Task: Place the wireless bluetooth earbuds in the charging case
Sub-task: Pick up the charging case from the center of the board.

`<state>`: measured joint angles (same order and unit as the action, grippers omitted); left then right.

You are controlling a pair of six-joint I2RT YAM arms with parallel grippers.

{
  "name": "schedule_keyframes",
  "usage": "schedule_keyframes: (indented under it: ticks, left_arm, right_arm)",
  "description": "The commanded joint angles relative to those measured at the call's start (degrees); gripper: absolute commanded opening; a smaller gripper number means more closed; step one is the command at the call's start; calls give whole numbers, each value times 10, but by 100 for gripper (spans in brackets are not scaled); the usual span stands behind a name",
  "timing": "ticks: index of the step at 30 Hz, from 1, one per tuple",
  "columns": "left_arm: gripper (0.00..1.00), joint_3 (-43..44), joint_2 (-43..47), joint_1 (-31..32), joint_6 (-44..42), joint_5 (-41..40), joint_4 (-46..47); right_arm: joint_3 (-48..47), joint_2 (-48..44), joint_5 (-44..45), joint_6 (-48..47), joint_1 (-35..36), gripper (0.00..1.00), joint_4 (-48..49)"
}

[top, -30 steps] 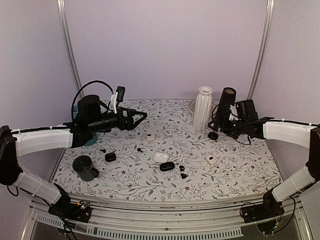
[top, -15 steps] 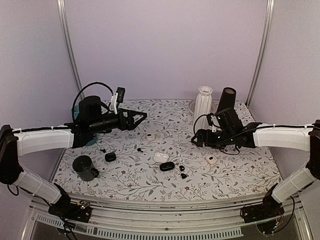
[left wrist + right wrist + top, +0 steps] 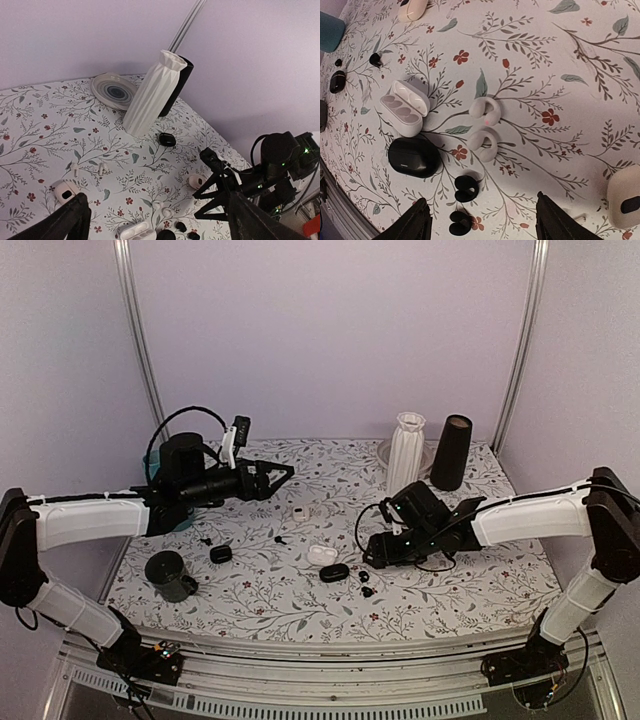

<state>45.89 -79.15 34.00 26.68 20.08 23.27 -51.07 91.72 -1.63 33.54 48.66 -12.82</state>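
Two black earbuds (image 3: 466, 188) (image 3: 459, 223) lie on the floral table, seen in the top view as black earbuds (image 3: 365, 583) near the middle. My right gripper (image 3: 481, 200) (image 3: 370, 555) hovers open just above them, one finger on each side, touching nothing. A closed black charging case (image 3: 413, 157) (image 3: 334, 572) sits left of the buds, with an open white case (image 3: 405, 107) (image 3: 322, 554) beside it. My left gripper (image 3: 278, 475) (image 3: 156, 197) hangs open and empty, high over the back left of the table.
Two white clip buds (image 3: 485, 127) lie beyond the black ones, and a beige case (image 3: 625, 190) at right. A white vase (image 3: 405, 455), black cylinder (image 3: 452, 452) and plate (image 3: 114, 91) stand at the back. Another black case (image 3: 221, 553) and a dark cup (image 3: 168, 575) sit at left.
My right arm has swung from the back right, by the black cylinder, forward and left, and down over the black earbuds. The left arm has not moved.
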Motion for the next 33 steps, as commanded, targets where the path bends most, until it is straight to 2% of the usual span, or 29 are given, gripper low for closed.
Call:
schedule_keyframes:
  ticks: [1,8,21,33]
  left_arm:
    - [96,-13,-2,2,8,-13,3]
    - [96,-20,10,-1,10,-41,-10]
    - [96,-43,28,-19,26,-60,-25]
    - [96,-55,37,-26,30,-52,-30]
  right_arm:
    - [-52,44,11,-17,38,70,-7]
    - [-130,124,9,-62,79,70,-19]
    - [-238,203,28,-59,80,70,-48]
    - [-256,228,-36,-16,24,57,-12]
